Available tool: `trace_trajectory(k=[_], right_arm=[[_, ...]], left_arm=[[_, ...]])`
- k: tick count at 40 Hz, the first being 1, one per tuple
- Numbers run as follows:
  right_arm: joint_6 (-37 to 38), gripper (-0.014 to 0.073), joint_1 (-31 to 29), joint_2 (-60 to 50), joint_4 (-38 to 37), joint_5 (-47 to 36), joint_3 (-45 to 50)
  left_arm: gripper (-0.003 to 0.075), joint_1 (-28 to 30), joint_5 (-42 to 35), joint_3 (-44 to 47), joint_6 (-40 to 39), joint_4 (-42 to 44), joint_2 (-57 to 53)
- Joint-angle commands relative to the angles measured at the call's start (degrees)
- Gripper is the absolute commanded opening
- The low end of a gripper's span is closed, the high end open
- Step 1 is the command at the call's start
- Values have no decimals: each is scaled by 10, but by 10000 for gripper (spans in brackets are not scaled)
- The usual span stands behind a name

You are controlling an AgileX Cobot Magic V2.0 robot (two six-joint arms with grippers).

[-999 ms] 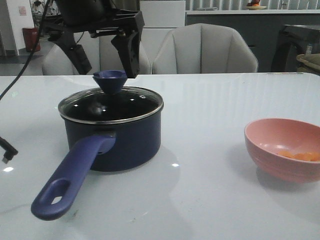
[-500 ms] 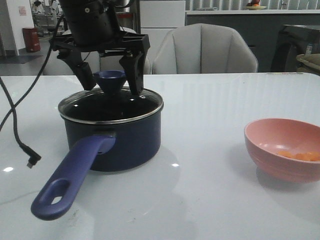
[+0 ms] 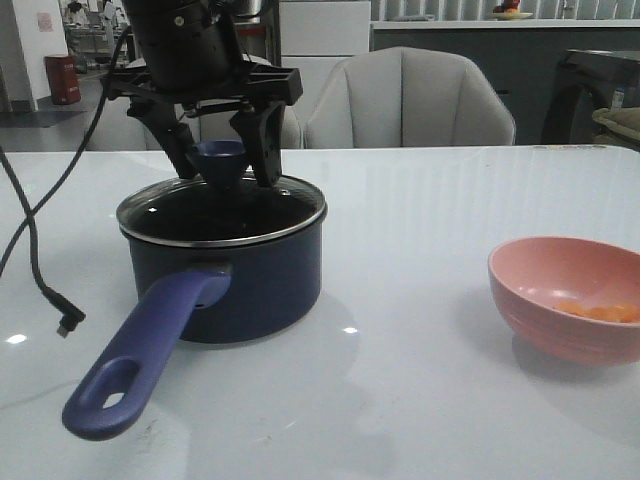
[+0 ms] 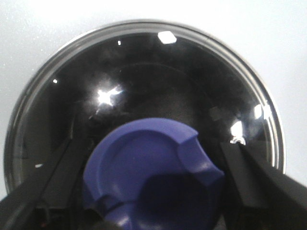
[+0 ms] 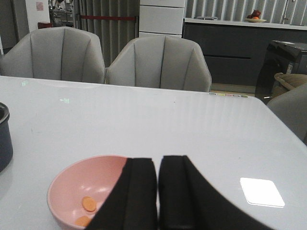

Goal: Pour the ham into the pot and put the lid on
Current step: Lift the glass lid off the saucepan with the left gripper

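The dark navy pot stands left of centre, its long blue-purple handle pointing toward the front. The glass lid lies on its rim, and the left wrist view looks straight down on this lid. My left gripper is open, one finger on each side of the blue knob, close to the knob. The ham lies as a few orange slices in the pink bowl at the right. My right gripper is shut on the near side of the bowl, out of the front view.
A black cable with a plug hangs onto the table at the far left. Grey chairs stand behind the far table edge. The pot's side shows at the edge of the right wrist view.
My left gripper has come down from above the lid until its fingers straddle the knob, and they have drawn slightly closer together. Pot, lid and bowl have not moved.
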Motion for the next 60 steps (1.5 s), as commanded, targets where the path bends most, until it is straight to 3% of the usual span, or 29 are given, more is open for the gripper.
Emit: trace_trajectory(k=[1,7,11,50,60], right_arm=[[0,190,-3,-11,-7,-45,6],[0,190,-3,-11,-7,-45,6],[0,190,-3,-11,-7,-45,6],[0,190,-3,-11,-7,-45,6],[0,190,-3,-11,-7,-45,6]], left_arm=[[318,-1,-9,-13,-11,-5,-22],[197,-1,-9,-13,-11,-5,-22],[164,-1,-9,-13,-11,-5,-22],[162,-1,32,-81,-11,-5,-32],[162,0,25,-78,-18,31,-65]])
